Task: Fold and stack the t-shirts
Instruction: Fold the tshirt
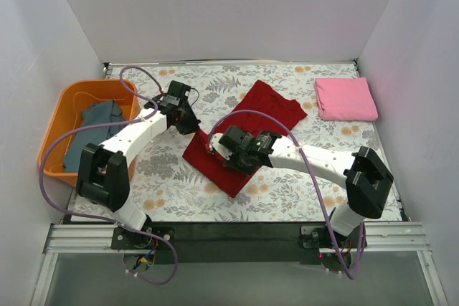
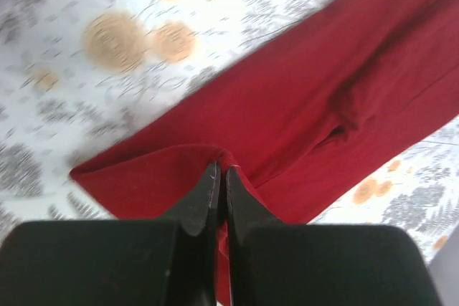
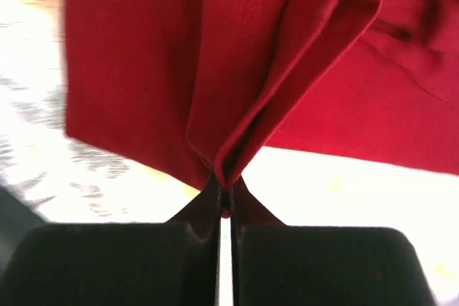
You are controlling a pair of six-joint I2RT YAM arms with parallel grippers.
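You are pinching the soft, light dark red t-shirt, lying right of the orange basket, with the left gripper and the right gripper both clamped tight on edge folds, probably the best holds since limp cloth is likely sagging wherever unsupported.

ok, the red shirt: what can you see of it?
The red shirt is dark, soft matte knit. It lies diagonally mid-table on the floral cloth, partly folded into a long, wrinkled band. Stitch lines show in the right wrist view. The left gripper is shut on a fold at its edge. The right gripper is shut on a doubled flap that stands up off the rest. Nothing else touches it.
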